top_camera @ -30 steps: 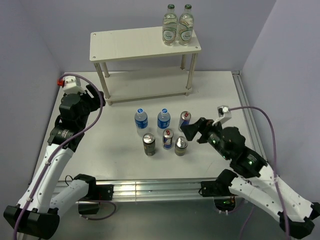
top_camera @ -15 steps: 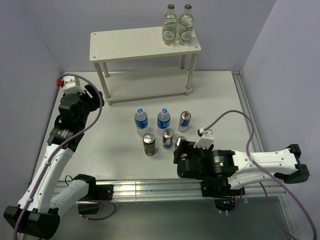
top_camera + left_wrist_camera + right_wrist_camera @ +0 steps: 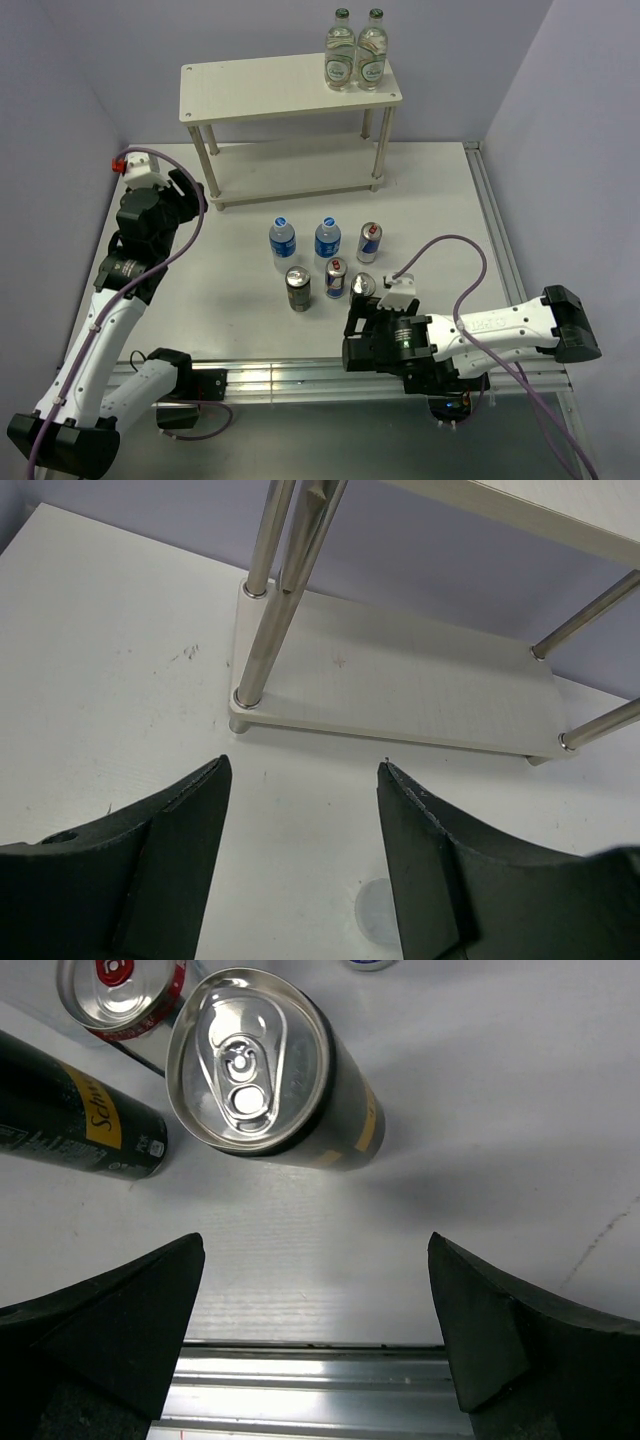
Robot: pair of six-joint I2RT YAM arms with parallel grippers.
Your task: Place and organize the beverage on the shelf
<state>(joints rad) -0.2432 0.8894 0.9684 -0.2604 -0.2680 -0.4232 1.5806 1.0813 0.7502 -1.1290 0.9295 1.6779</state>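
The cream two-tier shelf (image 3: 260,88) stands at the back; its lower board (image 3: 400,680) shows in the left wrist view. The beverages stand mid-table. There are two blue-capped water bottles (image 3: 283,243) (image 3: 327,239), two blue-and-silver cans (image 3: 370,241) (image 3: 336,277) and two dark yellow-banded cans (image 3: 298,288) (image 3: 362,285). My right gripper (image 3: 352,335) (image 3: 314,1247) is open and empty. It points down over the table's near edge, just in front of a dark can (image 3: 265,1070). My left gripper (image 3: 185,195) (image 3: 303,768) is open and empty, facing the shelf's left legs.
Two clear green-capped bottles (image 3: 355,52) stand on the shelf's top board at the right. The metal rail (image 3: 310,1390) of the table's near edge lies under my right gripper. Purple walls close in the left, back and right.
My right arm swung from the right of the cans down to the table's near edge, and its gripper now points down just in front of the right dark can. The left arm barely moved.
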